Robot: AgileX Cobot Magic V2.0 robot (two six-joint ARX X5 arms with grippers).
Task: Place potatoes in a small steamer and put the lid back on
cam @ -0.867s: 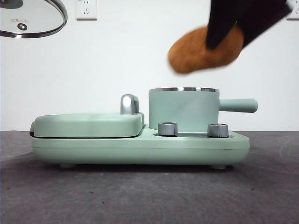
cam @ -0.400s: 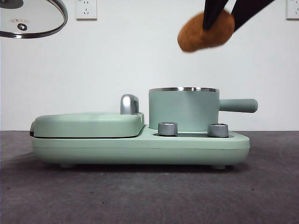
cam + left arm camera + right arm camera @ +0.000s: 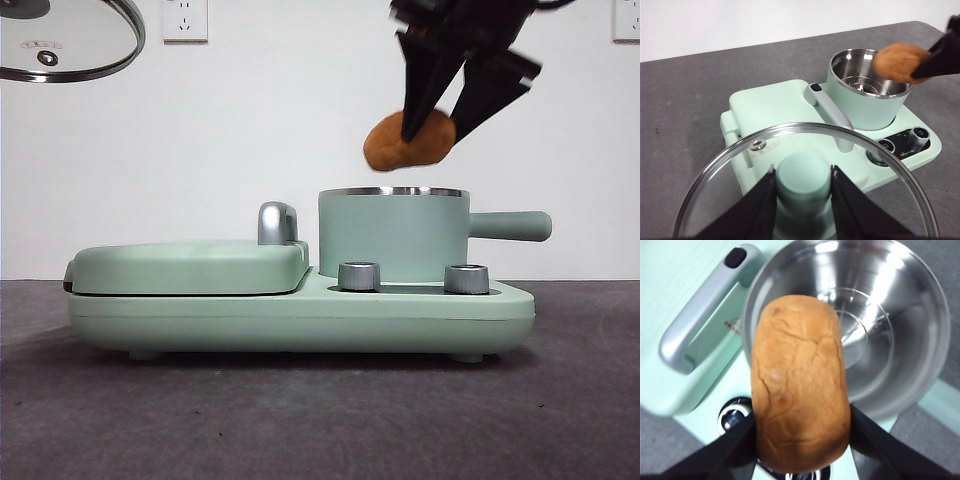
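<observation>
Potato (image 3: 408,141) is held in the air just above the steamer (image 3: 393,236), gripped between the two black jaws of the right gripper (image 3: 436,120), which is seen coming down from the top edge in the front view. A gap is visible between the potato's underside and the steamer's steel rim; nothing is touching yet. From the right wrist, the cracked orange-brown skin is seen pinched on both sides, with the bare steel bowl of the steamer (image 3: 875,325) showing partly beneath the potato (image 3: 800,385) and partly beyond it. From the left wrist, the potato (image 3: 900,62) is seen over the rim on the far side of the steamer (image 3: 867,92) from the griddle's chrome handle (image 3: 832,112).

Lid (image 3: 805,185) is held up and well off to the griddle side of the steamer, its mint knob (image 3: 804,180) clamped between the jaws of the left gripper (image 3: 802,192). In the front view only part of the glass lid (image 3: 70,40) is shown, high above the griddle (image 3: 190,265).

Steamer is seated on the green base (image 3: 300,315), its straight handle (image 3: 510,226) pointing away from the griddle, with two metal dials (image 3: 359,276) set just in front of it.
</observation>
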